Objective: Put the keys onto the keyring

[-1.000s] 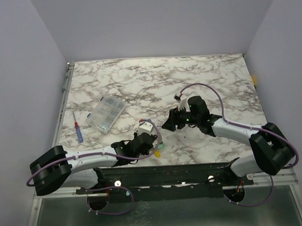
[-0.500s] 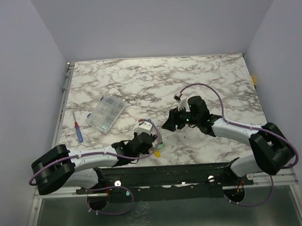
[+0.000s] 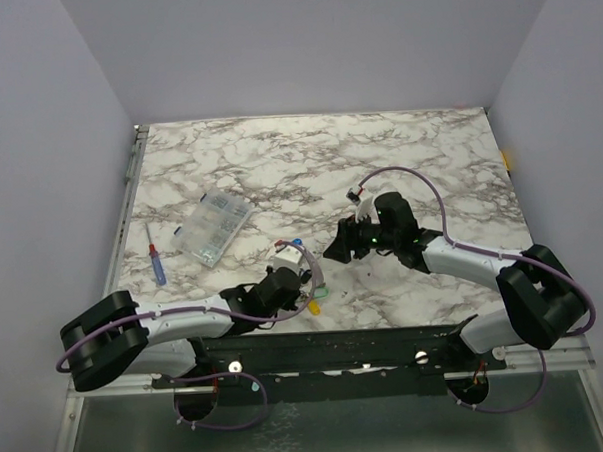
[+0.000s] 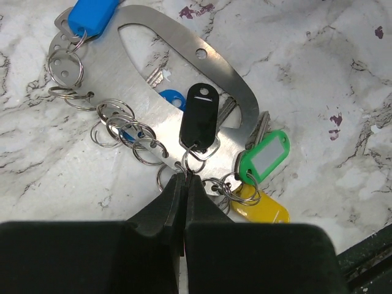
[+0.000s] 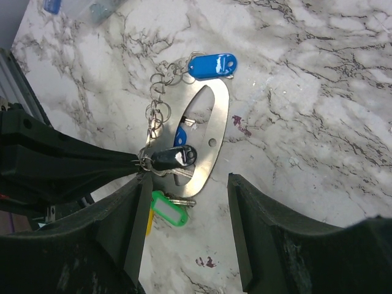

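Closed since a second earlier, the left end effector (image 4: 185, 179) is pinched on a split ring (image 4: 195, 164) at the near end of the keyring (image 4: 226, 82), whose long axis runs away from it, with the keys (image 4: 263, 158) lying beside on the desk (image 4: 318, 61); the farther right end effector (image 5: 190, 184) is held open and empty.

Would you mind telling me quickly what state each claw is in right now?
Left claw: closed, tips at the split ring of the black tag; a grip cannot be confirmed.
Right claw: open, holding nothing.

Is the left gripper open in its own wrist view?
No, the left gripper is closed tip to tip, right at the small ring under the black tag.
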`<state>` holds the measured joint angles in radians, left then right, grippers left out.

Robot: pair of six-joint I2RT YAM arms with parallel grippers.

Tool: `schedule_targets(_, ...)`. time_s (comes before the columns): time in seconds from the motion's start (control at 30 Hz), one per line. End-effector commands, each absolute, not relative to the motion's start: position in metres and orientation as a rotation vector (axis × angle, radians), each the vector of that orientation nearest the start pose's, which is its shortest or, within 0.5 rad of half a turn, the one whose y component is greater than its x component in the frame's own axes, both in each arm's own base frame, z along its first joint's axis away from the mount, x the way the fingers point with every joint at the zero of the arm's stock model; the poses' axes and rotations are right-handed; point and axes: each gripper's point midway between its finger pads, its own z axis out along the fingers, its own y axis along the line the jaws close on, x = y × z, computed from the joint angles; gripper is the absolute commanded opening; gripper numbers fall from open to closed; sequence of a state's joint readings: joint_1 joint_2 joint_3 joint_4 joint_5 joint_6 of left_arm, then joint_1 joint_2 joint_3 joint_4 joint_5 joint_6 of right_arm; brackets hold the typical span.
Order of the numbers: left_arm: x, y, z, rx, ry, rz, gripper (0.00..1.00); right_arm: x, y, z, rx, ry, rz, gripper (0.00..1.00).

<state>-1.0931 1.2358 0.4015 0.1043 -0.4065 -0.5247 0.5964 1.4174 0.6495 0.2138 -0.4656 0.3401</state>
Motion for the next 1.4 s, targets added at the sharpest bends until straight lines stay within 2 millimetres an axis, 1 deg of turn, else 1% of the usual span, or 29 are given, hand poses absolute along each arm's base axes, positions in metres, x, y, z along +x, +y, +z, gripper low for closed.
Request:
schedule_targets(0.0,0.180,-0.248,0.050,0.486,2.140,-0.493,0.00,0.250,0.283,0.092,-0.602,2.185,1.031,0.61)
schedule_targets(0.13,0.181,-0.248,0.069,0.515,2.066,-0.527,0.00,0.253,0.284,0.098,-0.603,2.169,1.033,0.61)
schedule_targets(0.33,0.184,-0.246,0.083,0.489,2.005,-0.549,0.00,0.254,0.286,0.109,-0.611,2.143,1.041,0.61)
schedule_targets(0.5,0.186,-0.245,0.093,0.482,1.964,-0.555,0.00,0.254,0.288,0.123,-0.631,2.102,1.052,0.61)
schedule_targets(0.6,0.190,-0.244,0.103,0.467,1.928,-0.554,0.00,0.251,0.291,0.132,-0.652,2.071,1.084,0.61)
schedule_targets(0.7,0.194,-0.242,0.118,0.452,1.878,-0.552,0.00,0.245,0.296,0.143,-0.690,2.021,1.142,0.61)
schedule_targets(0.83,0.198,-0.240,0.138,0.446,1.783,-0.563,0.00,0.233,0.304,0.163,-0.756,1.919,1.244,0.61)
schedule_targets(1.0,0.198,-0.242,0.150,0.483,1.685,-0.578,0.00,0.222,0.310,0.190,-0.823,1.769,1.323,0.60)
schedule_targets(1.17,0.202,-0.242,0.165,0.530,1.592,-0.543,0.00,0.221,0.311,0.218,-0.843,1.628,1.327,0.56)
schedule_targets(1.23,0.200,-0.245,0.172,0.553,1.555,-0.553,0.00,0.220,0.311,0.226,-0.852,1.581,1.324,0.54)
schedule_targets(1.37,0.191,-0.256,0.181,0.672,1.472,-0.577,0.00,0.220,0.313,0.231,-0.882,1.539,1.323,0.52)
